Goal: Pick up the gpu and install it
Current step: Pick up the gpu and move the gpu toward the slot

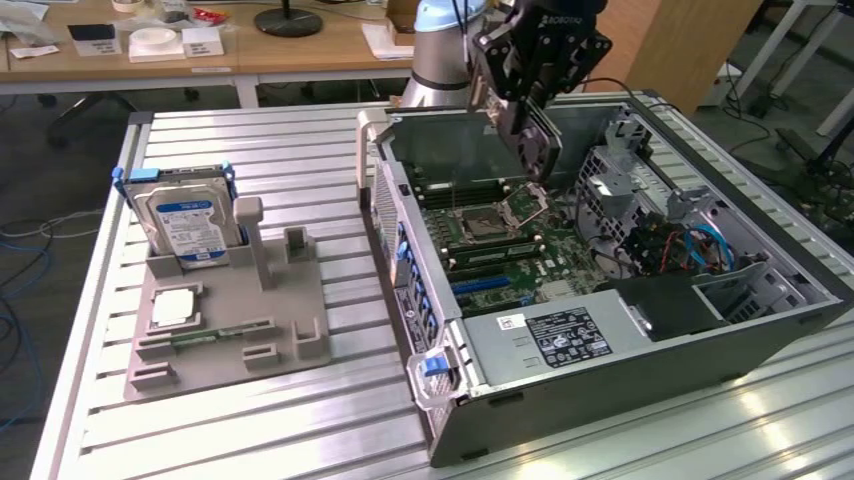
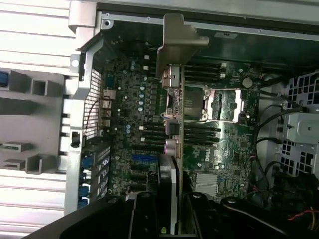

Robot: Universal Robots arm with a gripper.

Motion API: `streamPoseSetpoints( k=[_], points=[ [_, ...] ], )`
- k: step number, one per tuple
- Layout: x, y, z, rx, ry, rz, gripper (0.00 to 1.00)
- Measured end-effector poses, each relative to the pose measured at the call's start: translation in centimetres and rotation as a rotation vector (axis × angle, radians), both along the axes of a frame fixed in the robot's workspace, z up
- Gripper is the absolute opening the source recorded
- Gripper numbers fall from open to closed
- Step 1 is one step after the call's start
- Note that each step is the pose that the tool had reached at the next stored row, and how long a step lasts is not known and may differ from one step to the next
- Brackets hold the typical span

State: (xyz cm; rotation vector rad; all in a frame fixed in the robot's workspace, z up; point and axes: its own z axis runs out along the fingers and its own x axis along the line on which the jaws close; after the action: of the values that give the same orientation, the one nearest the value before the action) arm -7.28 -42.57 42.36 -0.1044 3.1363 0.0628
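Exterior view, read from its left to its right.

Near the worktop's (image 1: 240, 420) left edge stands a grey holder block (image 1: 274, 320). The hard drive (image 1: 187, 225) sits upright in the block's rear slot, so its faces are exposed for a side grasp. A small memory stick (image 1: 180, 345) lies flat near the block's front.

In the middle and towards the right edge of the worktop stands the open computer case (image 1: 641, 390). It lies on its side with the panel off, so the motherboard (image 1: 501, 250) faces up and can be reached from above.

The tool (image 1: 523, 112) hangs over the case's rear half and is clamped on the gpu (image 1: 538, 140). In the wrist view the tool (image 2: 169, 211) pinches the card between its fingers (image 2: 144, 214). The gpu (image 2: 175, 129) appears edge-on, with its silver bracket (image 2: 175, 45) at the end away from the grip.

Judgement: it is held on edge because the card has to meet a board slot by its lower edge. A blue slot (image 2: 144, 158) lies just beside its line.

Judgement: the card is above the board and not seated. Pick-up done, install not yet done.
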Motion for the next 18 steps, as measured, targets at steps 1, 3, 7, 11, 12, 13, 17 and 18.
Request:
streamPoseSetpoints(
  k=[1,3,7,11,12,13,17,18],
  points=[
    [0.1,0.0,-0.09,0.0002,-0.0016,-0.002,0.27],
    [0.4,0.0,-0.22,0.0,-0.0033,-0.006,0.27],
    [1.0,0.01,-0.43,0.0,-0.0047,-0.015,0.27],
    [1.7,0.04,-0.59,0.0001,-0.0062,-0.024,0.27],
    [1.9,0.05,-0.64,0.0001,-0.0065,-0.026,0.27],
    [2.1,0.05,-0.69,0.0,-0.0066,-0.028,0.27],
    [3.1,0.09,-0.92,0.0001,-0.0072,-0.032,0.27],
    [3.3,0.09,-0.99,0.0002,-0.0073,-0.033,0.27]
  ],
)
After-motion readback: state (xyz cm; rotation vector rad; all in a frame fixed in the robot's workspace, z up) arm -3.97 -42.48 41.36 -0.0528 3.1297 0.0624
